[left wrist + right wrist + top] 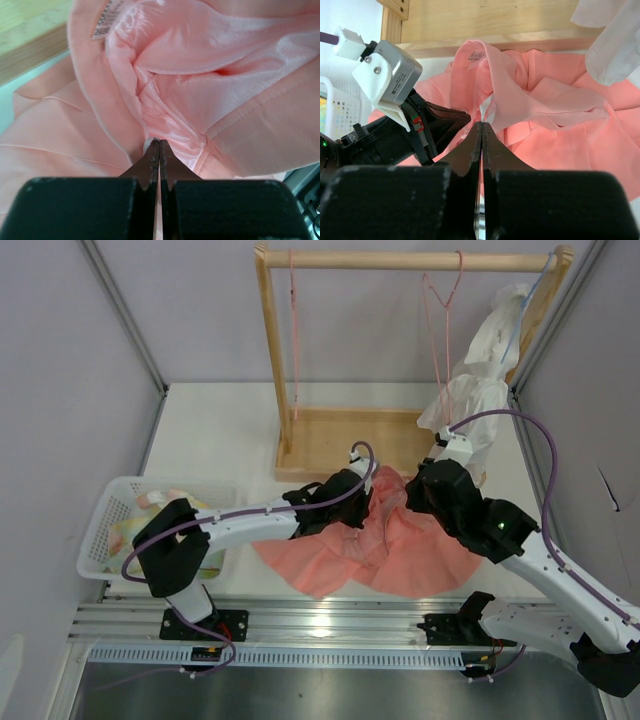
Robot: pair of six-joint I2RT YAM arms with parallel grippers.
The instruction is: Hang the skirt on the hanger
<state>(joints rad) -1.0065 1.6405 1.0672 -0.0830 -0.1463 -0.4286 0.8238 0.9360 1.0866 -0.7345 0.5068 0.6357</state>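
Note:
The salmon-pink skirt (pixel 395 540) lies bunched on the table in front of the rack, its waistband lifted between both grippers. My left gripper (pixel 366 488) is shut on a fold of its shiny inner lining (pixel 165 110), with the label (pixel 106 20) above. My right gripper (pixel 416 490) is shut on the waistband edge (pixel 492 100), close beside the left gripper (pixel 451 119). Two thin pink hangers hang from the rod, one at the left (pixel 293 330) and one at the right (pixel 441 320), both above and behind the skirt.
A wooden rack with a flat base (pixel 335 440) stands at the back. A white garment (pixel 480 390) hangs on a pale blue hanger (pixel 527 302) at the rod's right end. A white basket (pixel 105 502) with pastel cloth (pixel 135 532) sits at the left.

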